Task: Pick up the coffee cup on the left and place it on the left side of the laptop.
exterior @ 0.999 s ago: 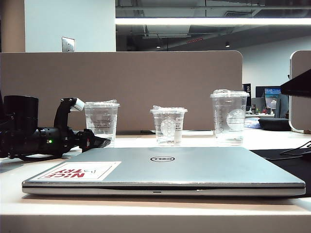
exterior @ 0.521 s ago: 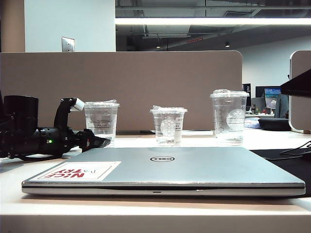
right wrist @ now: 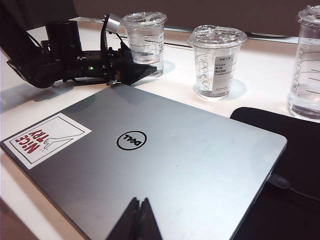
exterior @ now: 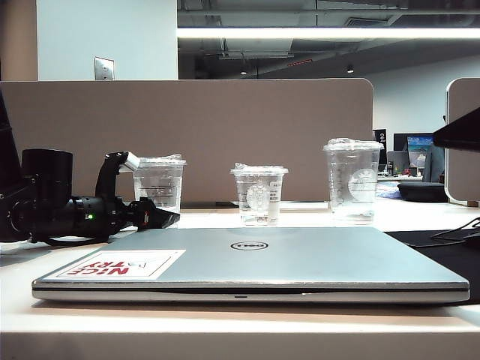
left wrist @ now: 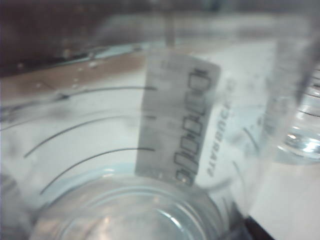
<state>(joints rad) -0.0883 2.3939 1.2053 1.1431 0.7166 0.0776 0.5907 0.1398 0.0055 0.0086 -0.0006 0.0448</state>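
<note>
- The left claw point(exterior: 154, 217) lies low over the table point(exterior: 225, 326) near its left edge, jaws spread wide on either side of the coffee cup point(exterior: 159, 184), nothing clamped. Whether a finger touches the cup wall I cannot tell.
- The coffee cup stands upright toward the table's far left, behind the laptop's point(exterior: 300, 259) far left corner; in the right wrist view its base point(right wrist: 145, 37) sits just beyond that corner.
- Bare table shows along the left edge beside the laptop, partly taken up by the left arm point(exterior: 52, 206) and its shadow.
- The right claw point(right wrist: 139, 220) hangs above the laptop's near edge, its two fingertips pressed together with nothing between them; the exterior view shows it as a dark shape at the right edge.
- The left wrist view is filled by the cup's clear wall point(left wrist: 100, 130), blurred, with thin curved lines and a white label; the claw's own fingers cannot be made out there.
- A shorter cup point(exterior: 259, 193) stands mid-table behind the laptop, and a taller cup point(exterior: 352, 180) toward the right; both are well apart from the coffee cup.
- A black mat point(right wrist: 295, 165) lies under the laptop's right side, a cable running onto it.
- The table is white; a tan partition point(exterior: 225, 135) closes off its far edge, with office ceiling lights above.
</note>
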